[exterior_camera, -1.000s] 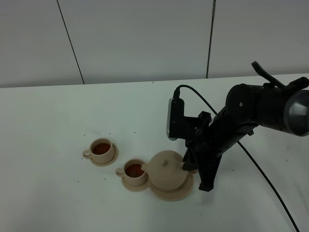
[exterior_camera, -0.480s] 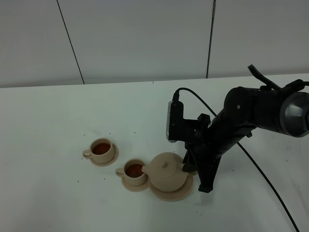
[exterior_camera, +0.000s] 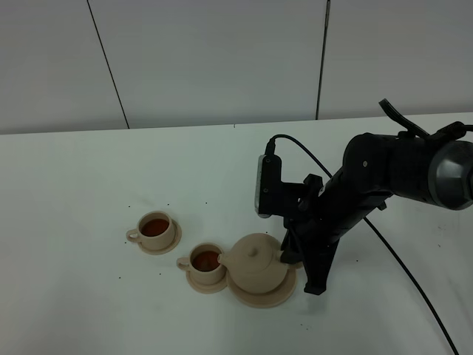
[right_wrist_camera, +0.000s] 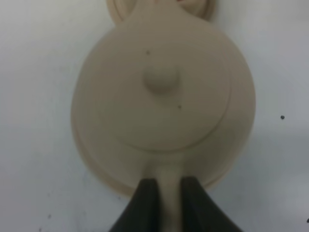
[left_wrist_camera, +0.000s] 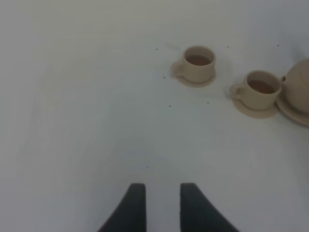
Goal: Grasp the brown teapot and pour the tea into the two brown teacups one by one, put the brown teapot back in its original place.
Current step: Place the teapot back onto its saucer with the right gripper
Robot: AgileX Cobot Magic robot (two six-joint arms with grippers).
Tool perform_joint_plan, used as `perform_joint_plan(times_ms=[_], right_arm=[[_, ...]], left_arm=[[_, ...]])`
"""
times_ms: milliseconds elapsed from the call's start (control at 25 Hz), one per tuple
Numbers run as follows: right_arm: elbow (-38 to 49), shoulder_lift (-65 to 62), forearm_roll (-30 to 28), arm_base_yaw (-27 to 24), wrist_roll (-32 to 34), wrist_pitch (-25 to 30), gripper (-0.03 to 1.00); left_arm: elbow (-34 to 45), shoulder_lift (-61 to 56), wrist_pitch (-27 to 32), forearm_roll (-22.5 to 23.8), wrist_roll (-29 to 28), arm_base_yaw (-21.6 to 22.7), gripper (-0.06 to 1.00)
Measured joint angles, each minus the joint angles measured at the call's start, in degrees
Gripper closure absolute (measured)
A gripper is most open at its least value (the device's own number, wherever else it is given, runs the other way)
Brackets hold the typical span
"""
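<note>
The brown teapot (exterior_camera: 255, 260) stands upright on the original place, a wide tan saucer (exterior_camera: 285, 296), with its spout toward the nearer cup. My right gripper (exterior_camera: 290, 255) is shut on the teapot's loop handle (right_wrist_camera: 169, 191), its dark fingers (right_wrist_camera: 145, 200) on either side; the knobbed lid (right_wrist_camera: 161, 77) fills the right wrist view. Both brown teacups (exterior_camera: 157, 228) (exterior_camera: 207, 260) sit on small saucers left of the pot and hold reddish tea. In the left wrist view my left gripper (left_wrist_camera: 161, 200) hangs open over bare table, well short of the cups (left_wrist_camera: 198, 63) (left_wrist_camera: 262, 87) and teapot (left_wrist_camera: 299, 82).
The white table (exterior_camera: 89, 310) carries only the tea set. A black cable (exterior_camera: 414, 288) trails from the right arm (exterior_camera: 392, 174) across the table at the right. A grey panelled wall (exterior_camera: 222, 59) rises behind the table's far edge.
The teapot has sunk slightly onto the wide saucer, with the right gripper still on its handle. The cups have not moved.
</note>
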Motion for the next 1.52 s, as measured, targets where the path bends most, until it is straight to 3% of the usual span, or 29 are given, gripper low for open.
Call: perform_joint_plan(times_ms=[1520], right_arm=[[0.0, 0.0, 2.7, -1.7, -0.6, 1.8, 0.87]], left_arm=[[0.0, 0.0, 0.0, 0.0, 0.0, 0.0, 0.7]])
